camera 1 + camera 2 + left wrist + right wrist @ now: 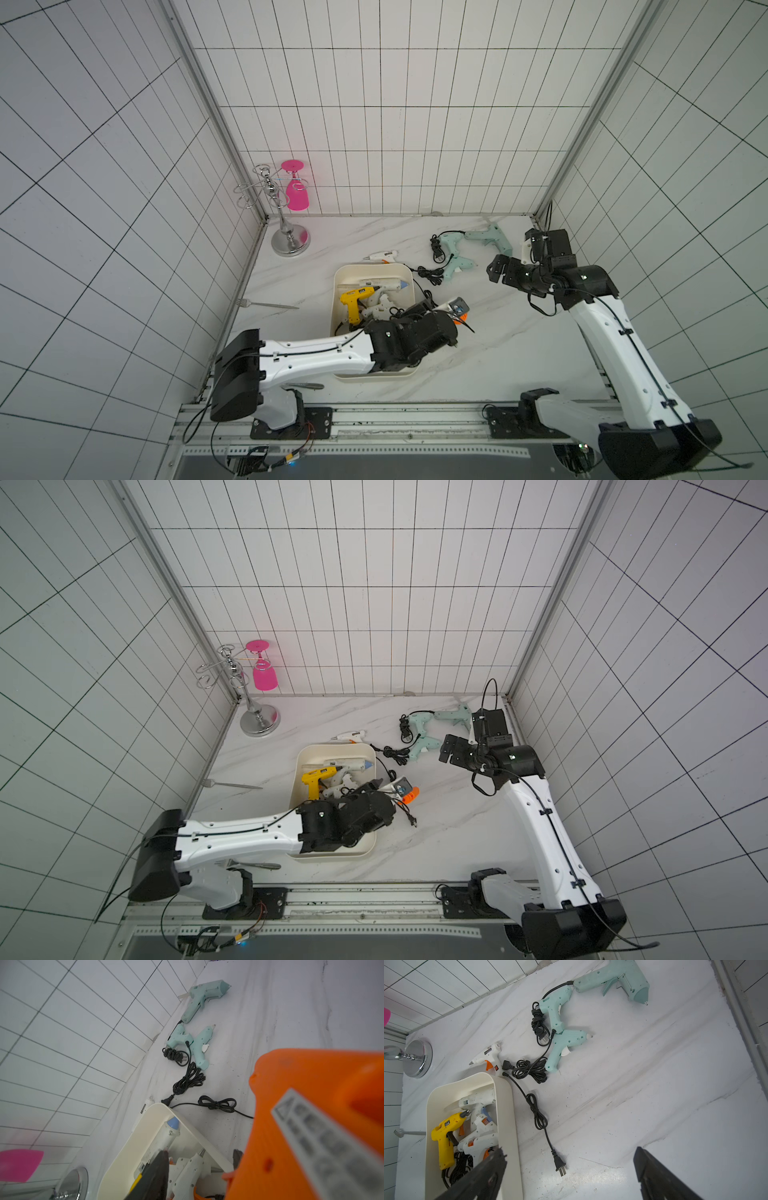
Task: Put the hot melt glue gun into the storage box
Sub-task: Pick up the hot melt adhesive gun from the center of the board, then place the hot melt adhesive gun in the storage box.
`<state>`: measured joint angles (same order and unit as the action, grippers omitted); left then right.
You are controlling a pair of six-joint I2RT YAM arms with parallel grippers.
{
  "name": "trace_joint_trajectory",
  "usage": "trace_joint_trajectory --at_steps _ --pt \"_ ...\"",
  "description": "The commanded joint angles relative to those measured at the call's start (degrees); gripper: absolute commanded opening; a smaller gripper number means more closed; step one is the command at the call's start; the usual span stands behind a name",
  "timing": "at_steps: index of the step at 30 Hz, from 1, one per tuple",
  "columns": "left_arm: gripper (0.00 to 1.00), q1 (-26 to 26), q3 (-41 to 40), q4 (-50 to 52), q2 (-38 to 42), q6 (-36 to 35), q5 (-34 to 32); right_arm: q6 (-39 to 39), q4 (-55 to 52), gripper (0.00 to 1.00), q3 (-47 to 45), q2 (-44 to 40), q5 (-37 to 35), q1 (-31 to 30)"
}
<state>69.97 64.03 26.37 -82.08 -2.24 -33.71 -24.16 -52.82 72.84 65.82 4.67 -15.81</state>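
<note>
Left gripper [446, 316] clamps orange glue gun [311, 1126] over storage box [376, 268] rim, table's right-edge side; not released yet. Right gripper [497, 269] wide open, empty. Yellow gun [444, 1138] already boxed. Teal guns [566, 1049] and small white gun [488, 1056] remain on table [498, 365].

left arm [316, 351]: white forearm low, near level, stretched straight behind its pincer | left gripper [438, 311]: jaws part closed, clamped on orange glue gun [311, 1126] | right arm [615, 332]: forearm climbing to a bent wrist behind its pincer | right gripper [569, 1176]: jaws spread wide, gripping nothing, fingers [483, 1174] angled down, well apart from left pincer
</note>
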Motion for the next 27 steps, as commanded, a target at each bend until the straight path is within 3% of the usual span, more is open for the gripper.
trace_joint_trajectory --at_steps 1,8,12,18,22,27 --pt "0.00 -9.3 -4.7 4.5 6.8 18.7 15.0 -2.0 3.2 0.99 -3.5 0.7 3.0 0.5" --pt "0.00 -30.7 -21.5 -6.4 19.6 35.6 40.1 -4.4 6.6 0.99 -10.7 2.1 10.0 0.0" --pt "0.00 -40.8 -27.2 -12.3 20.0 43.6 53.9 -4.1 6.8 0.99 -12.8 3.5 10.7 -1.0" --pt "0.00 -45.5 -29.5 -19.4 12.9 51.7 67.1 -4.6 7.1 0.99 -13.5 6.3 10.4 -3.5" --pt "0.01 -47.4 -26.5 -23.2 9.0 56.7 71.8 -4.6 7.1 0.99 -13.0 8.2 10.2 -4.0" --pt "0.06 -47.5 -21.8 -21.4 7.8 63.7 72.5 -4.2 6.9 0.99 -12.6 9.7 9.7 -4.1"
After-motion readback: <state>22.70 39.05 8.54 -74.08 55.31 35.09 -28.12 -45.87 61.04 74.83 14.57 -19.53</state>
